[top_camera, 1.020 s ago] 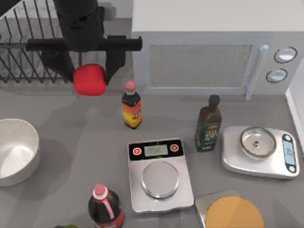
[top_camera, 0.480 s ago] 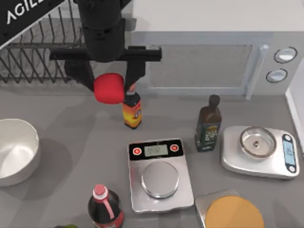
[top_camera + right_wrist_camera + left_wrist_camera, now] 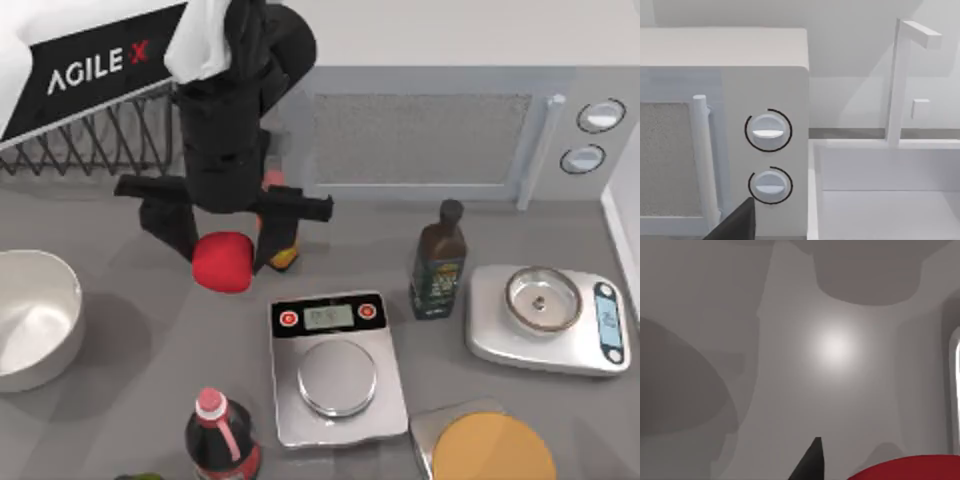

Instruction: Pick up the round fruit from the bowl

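We read "AGILE X" in white letters on the black panel of our left arm [image 3: 95, 68], at the top view's upper left. The kitchen scale [image 3: 337, 365] has a small display between two red buttons, but its digits are too faint to read. The bottle [image 3: 437, 266] labels are also too small to make out.

A white microwave [image 3: 430, 110] stands at the back, a dark bottle [image 3: 438, 262] before it between two scales [image 3: 338, 368] [image 3: 545, 318] (the right one carries a steel dish [image 3: 542, 300]), a red-capped bottle [image 3: 221, 440] nearest.
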Controlling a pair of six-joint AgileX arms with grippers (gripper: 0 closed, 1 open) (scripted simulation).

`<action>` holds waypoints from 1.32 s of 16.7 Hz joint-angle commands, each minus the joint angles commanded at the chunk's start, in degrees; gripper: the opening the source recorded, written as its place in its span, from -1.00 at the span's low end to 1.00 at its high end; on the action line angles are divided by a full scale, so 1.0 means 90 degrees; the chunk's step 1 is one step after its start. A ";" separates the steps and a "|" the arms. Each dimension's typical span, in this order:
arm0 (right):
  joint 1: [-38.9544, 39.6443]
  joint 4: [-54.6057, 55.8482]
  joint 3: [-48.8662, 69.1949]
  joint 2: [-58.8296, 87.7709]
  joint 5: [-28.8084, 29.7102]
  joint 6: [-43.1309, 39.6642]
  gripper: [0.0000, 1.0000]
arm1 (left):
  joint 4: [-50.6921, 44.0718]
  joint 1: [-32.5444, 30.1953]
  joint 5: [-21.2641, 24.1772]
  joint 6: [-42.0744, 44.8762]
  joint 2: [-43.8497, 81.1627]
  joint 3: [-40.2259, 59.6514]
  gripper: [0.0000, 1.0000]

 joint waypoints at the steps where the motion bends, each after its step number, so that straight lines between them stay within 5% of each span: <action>1: 0.0000 0.0000 0.0000 0.0000 0.0000 0.0000 1.00 | 0.0334 0.0006 0.0009 -0.0076 0.0049 -0.0187 -1.00; 10: 0.0000 0.0000 0.0000 0.0000 0.0000 0.0000 1.00 | 0.1454 0.0117 0.0054 -0.0682 0.0306 -0.0453 -1.00; 22: 0.0000 0.0000 0.0000 0.0000 0.0000 0.0000 1.00 | 0.1454 0.0117 0.0054 -0.0682 0.0306 -0.0453 0.81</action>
